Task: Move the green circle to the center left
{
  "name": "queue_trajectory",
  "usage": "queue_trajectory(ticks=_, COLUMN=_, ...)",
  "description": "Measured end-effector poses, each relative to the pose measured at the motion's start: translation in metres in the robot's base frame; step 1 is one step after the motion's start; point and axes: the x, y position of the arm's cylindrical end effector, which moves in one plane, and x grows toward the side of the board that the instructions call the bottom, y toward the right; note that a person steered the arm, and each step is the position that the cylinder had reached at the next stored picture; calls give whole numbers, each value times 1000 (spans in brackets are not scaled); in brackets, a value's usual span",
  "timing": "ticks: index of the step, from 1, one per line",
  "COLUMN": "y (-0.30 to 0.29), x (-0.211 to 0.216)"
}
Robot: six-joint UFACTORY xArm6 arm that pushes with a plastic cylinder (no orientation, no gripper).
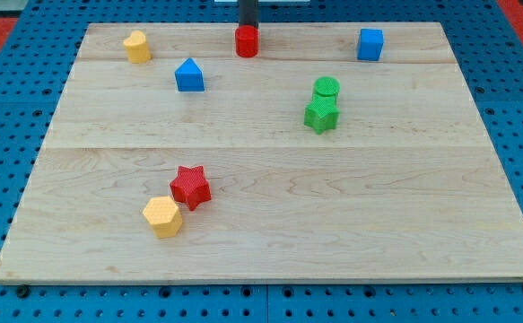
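Observation:
The green circle (326, 88) sits right of the board's middle, touching the green star (320, 116) just below it. My tip (247, 27) is at the view's top centre, right behind the red cylinder (247, 41), and seems to touch it. The tip is well to the upper left of the green circle.
A yellow block (136, 46) sits at the top left and a blue house-shaped block (189, 75) below and right of it. A blue cube (370, 44) sits at the top right. A red star (190, 187) and yellow hexagon (162, 216) touch at the lower left. The wooden board (422, 224) lies on a blue pegboard.

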Motion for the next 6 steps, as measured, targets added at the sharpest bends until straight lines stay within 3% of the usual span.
queue_trajectory(ticks=2, y=11, x=4)
queue_trajectory(ticks=3, y=101, x=3)
queue_trajectory(ticks=4, y=124, x=3)
queue_trajectory(ticks=6, y=125, x=3)
